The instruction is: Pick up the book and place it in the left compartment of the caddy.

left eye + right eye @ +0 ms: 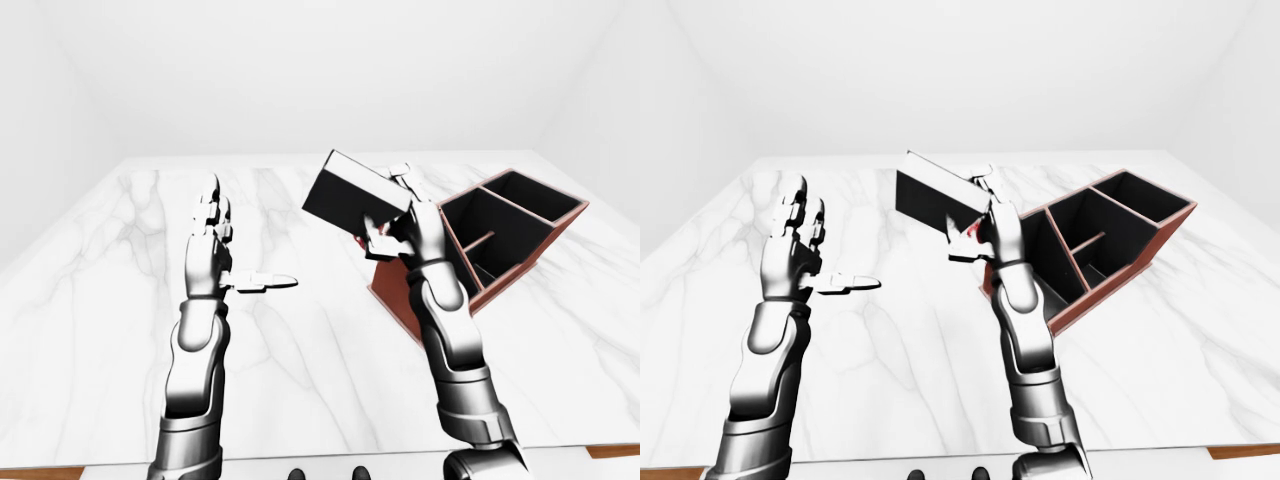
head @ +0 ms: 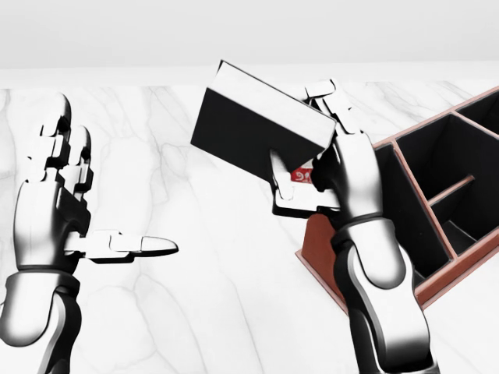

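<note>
The black book [image 2: 249, 117] is in the air, tilted with its white page edge up, at the top middle of the head view. My right hand [image 2: 308, 144] is shut on its right end, thumb under and fingers over. The hand and book hover just left of the red-brown caddy [image 2: 321, 251], whose black-lined left compartment [image 2: 394, 206] is partly hidden by my right wrist. My left hand [image 2: 101, 195] stands open at the left, palm inward, holding nothing.
A red patterned mug [image 2: 302, 176] shows only as a sliver behind my right hand, beside the caddy's left end. The white marble table [image 1: 890, 360] spreads around; its near edge runs along the bottom of the eye views.
</note>
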You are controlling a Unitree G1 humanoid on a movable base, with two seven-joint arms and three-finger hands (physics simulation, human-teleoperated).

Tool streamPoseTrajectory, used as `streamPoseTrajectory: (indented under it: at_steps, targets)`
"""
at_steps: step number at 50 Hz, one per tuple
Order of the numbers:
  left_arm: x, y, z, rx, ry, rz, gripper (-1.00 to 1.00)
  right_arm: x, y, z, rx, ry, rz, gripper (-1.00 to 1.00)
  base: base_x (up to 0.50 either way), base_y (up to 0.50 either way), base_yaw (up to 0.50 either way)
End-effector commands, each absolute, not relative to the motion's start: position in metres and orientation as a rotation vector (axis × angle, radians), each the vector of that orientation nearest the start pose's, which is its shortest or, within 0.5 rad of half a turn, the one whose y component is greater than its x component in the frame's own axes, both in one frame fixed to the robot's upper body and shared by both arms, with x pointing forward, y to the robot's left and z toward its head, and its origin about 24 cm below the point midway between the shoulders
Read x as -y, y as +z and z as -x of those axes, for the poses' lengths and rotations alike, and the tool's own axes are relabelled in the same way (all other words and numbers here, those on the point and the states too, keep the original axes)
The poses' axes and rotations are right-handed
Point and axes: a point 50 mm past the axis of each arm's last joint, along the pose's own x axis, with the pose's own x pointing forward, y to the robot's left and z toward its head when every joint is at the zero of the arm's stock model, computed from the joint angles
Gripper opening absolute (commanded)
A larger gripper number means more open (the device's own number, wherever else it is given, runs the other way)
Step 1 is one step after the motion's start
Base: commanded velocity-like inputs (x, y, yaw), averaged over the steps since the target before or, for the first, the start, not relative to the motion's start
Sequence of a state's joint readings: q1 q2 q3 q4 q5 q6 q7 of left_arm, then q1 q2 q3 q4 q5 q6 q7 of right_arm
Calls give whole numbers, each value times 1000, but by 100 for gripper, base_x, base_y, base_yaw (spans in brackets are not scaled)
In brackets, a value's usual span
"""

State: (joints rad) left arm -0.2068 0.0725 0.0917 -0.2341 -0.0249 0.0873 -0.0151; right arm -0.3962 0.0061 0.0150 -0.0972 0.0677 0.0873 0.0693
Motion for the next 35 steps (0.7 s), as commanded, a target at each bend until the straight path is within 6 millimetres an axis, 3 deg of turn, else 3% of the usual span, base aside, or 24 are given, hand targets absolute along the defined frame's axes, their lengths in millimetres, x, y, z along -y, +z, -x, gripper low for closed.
streamPoseTrajectory:
  at_steps: [1, 15, 20, 35]
  targets:
    - [-165, 140, -279, 343, 15, -45, 100, 128, 210, -289, 600, 161, -134, -100, 0, 0, 0]
    - [-166, 140, -281, 339, 10, -47, 100, 167, 224, -271, 688, 38, -140, -100, 0, 0, 0]
    - [-168, 140, -283, 336, 10, -47, 100, 178, 218, -263, 677, 5, -119, -100, 0, 0, 0]
    - [-167, 146, -278, 366, 14, -47, 100, 240, 189, -223, 585, -143, -17, -100, 0, 0, 0]
